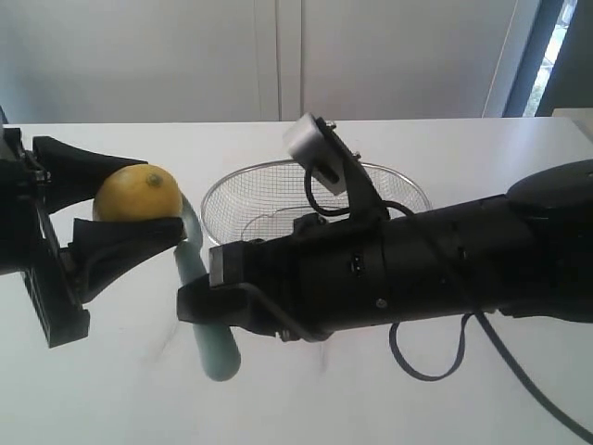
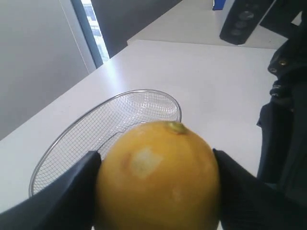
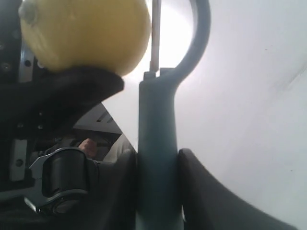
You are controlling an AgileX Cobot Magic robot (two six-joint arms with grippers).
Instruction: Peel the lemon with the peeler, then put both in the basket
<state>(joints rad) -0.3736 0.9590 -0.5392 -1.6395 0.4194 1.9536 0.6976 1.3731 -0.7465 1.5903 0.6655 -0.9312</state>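
A plain white bench point(image 1: 389, 408) spreads under soft daylight, backed by a pale wall point(image 1: 139, 56) with narrow vertical seams. A dark-framed strip of window point(image 1: 556, 46) shows at one corner. Far across the bench in the left wrist view, beyond a dark oblong part of the right arm with round markings, sits a small blue item point(image 2: 219, 4), too blurred to identify.

Ext wide; wrist cams close, share lemon point(image 2: 158, 177).

I see the right gripper point(image 3: 158, 167) clamping the peeler point(image 3: 156, 120) handle between 2 dark fingers point(image 3: 204, 184); its looped head stands just beside the lemon point(image 3: 86, 33), cradled on the left gripper's finger point(image 3: 72, 93).
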